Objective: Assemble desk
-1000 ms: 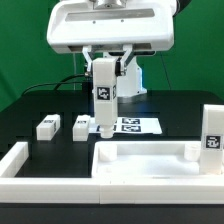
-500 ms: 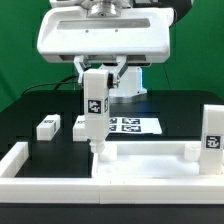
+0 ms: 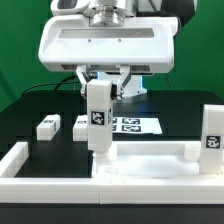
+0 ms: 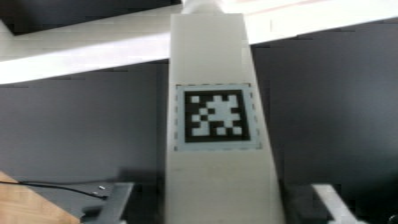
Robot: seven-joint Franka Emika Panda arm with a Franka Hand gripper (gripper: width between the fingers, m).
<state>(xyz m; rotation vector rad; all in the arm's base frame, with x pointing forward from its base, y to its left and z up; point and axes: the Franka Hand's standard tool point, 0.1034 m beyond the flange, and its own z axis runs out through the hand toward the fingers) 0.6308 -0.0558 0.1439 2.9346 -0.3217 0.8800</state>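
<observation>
The exterior camera sits in front of the surface (image 3: 40,108), slightly above it, facing the arm (image 3: 105,40) at twelve o'clock from middling range; the top (image 3: 150,168) lies nearest, at six. The wrist camera looks down along the leg (image 4: 217,120), very close. Both views share that leg (image 3: 98,118).

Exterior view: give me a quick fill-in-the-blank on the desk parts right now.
The tool grips the held leg in an ____ pose.
In the exterior view, the held leg is over the ____ end of the desk top.
The standing leg is at the exterior view's ____ edge.
Missing words: upright; left; right.
</observation>
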